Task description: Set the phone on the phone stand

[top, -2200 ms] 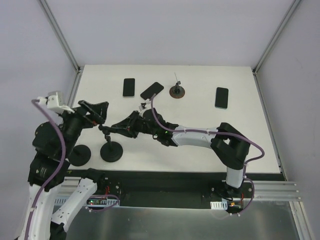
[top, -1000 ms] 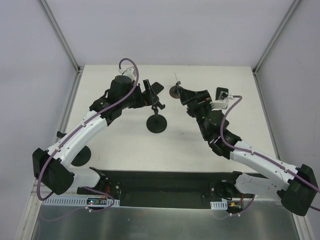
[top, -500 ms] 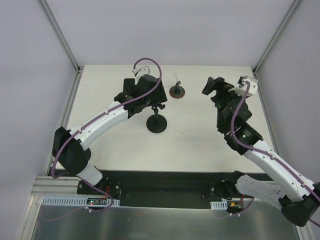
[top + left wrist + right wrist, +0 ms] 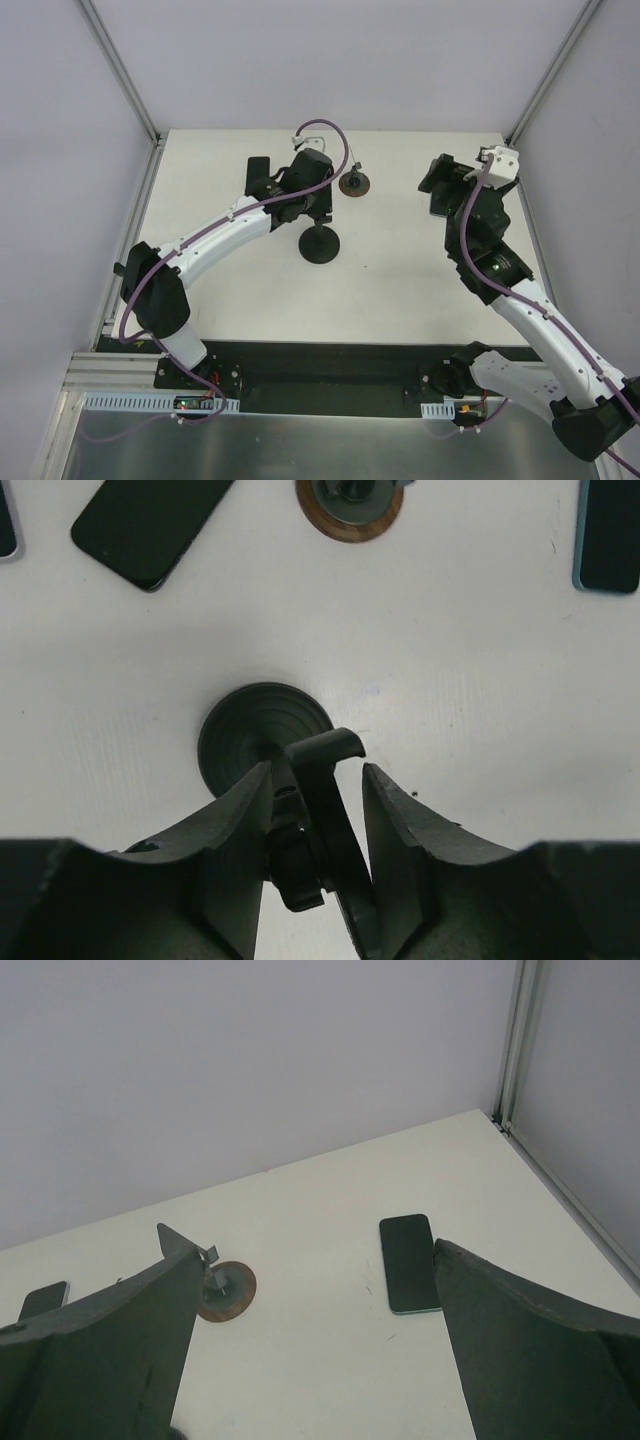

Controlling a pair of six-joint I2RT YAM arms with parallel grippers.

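The black phone stand (image 4: pixel 321 245) stands mid-table on its round base (image 4: pixel 262 735). My left gripper (image 4: pixel 315 205) comes down over it, its jaws closing around the stand's hooked cradle (image 4: pixel 325 770) and joint. Its tips (image 4: pixel 315 775) sit well above the base. One dark phone (image 4: pixel 150 525) lies flat beyond the stand, and another phone (image 4: pixel 259 172) lies to its left. A third phone (image 4: pixel 408 1262) lies at the far right. My right gripper (image 4: pixel 445 182) hovers above that phone, wide open and holding nothing (image 4: pixel 300 1245).
A brown disc (image 4: pixel 354 182) with an upright pin stands at the back, between the phones, and also shows in the wrist views (image 4: pixel 350 502) (image 4: pixel 226 1290). Metal frame posts (image 4: pixel 535 95) and white walls bound the table at the back and sides.
My left jaws have closed in on the stand's head, and the stand has shifted slightly right. The right arm has swung right to hang over the far-right phone.
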